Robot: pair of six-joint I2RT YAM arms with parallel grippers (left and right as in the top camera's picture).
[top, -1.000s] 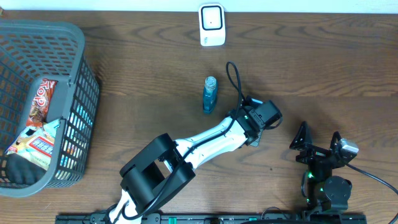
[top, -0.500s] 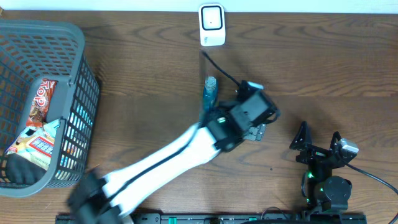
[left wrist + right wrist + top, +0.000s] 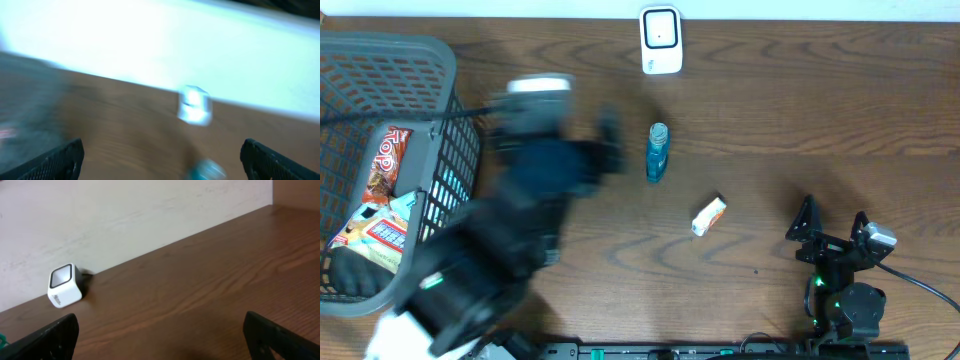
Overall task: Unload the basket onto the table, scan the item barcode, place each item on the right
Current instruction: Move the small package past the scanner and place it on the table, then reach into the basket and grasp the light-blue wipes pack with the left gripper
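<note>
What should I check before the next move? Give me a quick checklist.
1. Left claw open and empty: ok, fingers wide apart with nothing between them.
2. Left arm clear to see: not ok, it is blurred beside the basket.
3. Right claw open and empty: ok.
4. Packet lying free on the table, apart from the bottle: ok.
5. Packet barcode facing up: cannot tell, too small.
6. Scanner unblocked: ok.
</note>
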